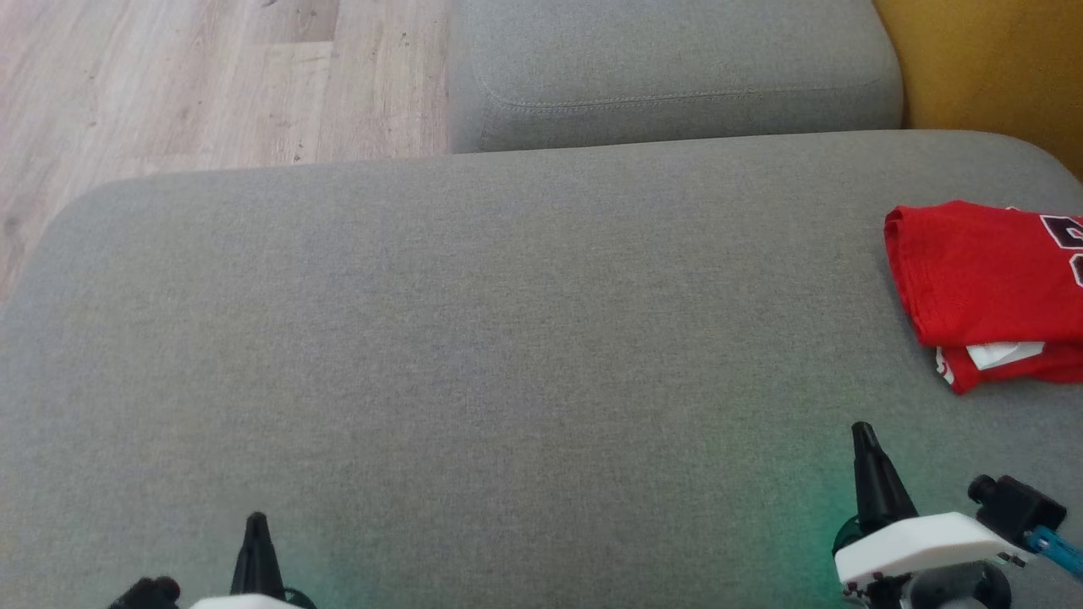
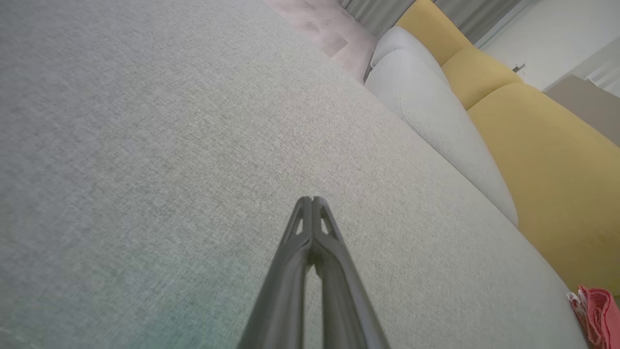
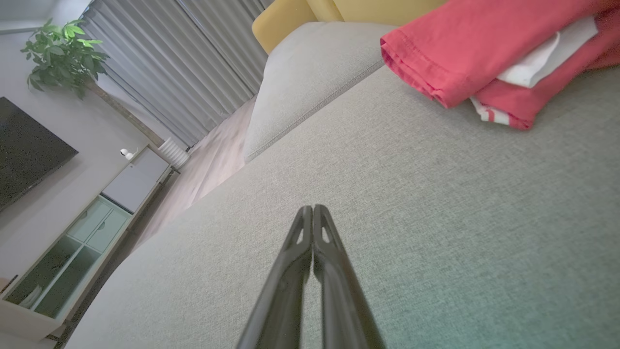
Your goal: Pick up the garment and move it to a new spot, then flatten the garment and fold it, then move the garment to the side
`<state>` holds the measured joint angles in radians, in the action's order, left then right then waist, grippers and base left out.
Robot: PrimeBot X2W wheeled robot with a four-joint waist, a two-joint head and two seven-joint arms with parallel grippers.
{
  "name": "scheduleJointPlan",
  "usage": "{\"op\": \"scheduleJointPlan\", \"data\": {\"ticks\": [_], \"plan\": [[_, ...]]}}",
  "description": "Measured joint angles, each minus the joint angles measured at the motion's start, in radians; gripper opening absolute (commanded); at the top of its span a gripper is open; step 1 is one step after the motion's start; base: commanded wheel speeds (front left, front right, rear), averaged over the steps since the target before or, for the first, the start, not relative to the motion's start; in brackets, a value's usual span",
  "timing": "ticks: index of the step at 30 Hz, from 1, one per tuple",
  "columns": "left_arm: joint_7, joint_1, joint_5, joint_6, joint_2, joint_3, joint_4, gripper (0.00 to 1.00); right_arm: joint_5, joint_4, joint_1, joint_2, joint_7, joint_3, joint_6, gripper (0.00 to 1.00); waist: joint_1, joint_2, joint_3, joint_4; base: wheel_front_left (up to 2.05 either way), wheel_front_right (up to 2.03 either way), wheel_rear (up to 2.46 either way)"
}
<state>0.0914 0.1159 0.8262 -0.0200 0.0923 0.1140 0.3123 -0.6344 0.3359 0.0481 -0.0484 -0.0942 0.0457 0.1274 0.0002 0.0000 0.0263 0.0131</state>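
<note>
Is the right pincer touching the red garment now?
Apart. In the head view, a strip of bare grey cushion separates the shut right pincer from the folded red garment.

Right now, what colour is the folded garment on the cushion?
The garment is red, with some white showing at its fold; right wrist view shows it best.

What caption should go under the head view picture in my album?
Folded red shirt lies on the grey sofa seat, beyond the right fingers; left fingers are far from it.
</note>
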Motion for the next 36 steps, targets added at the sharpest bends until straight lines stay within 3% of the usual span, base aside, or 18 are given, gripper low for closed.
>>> {"op": "scheduleJointPlan", "data": {"ticks": [36], "plan": [[-0.09, -0.075, 0.337, 0.064, -0.017, -0.084, -0.015, 0.0, -0.431, -0.022, -0.041, -0.003, 0.075, -0.061, 0.0, 0.0, -0.0001, 0.0, -0.013, -0.006, 0.0, 0.0, 0.0]]}}
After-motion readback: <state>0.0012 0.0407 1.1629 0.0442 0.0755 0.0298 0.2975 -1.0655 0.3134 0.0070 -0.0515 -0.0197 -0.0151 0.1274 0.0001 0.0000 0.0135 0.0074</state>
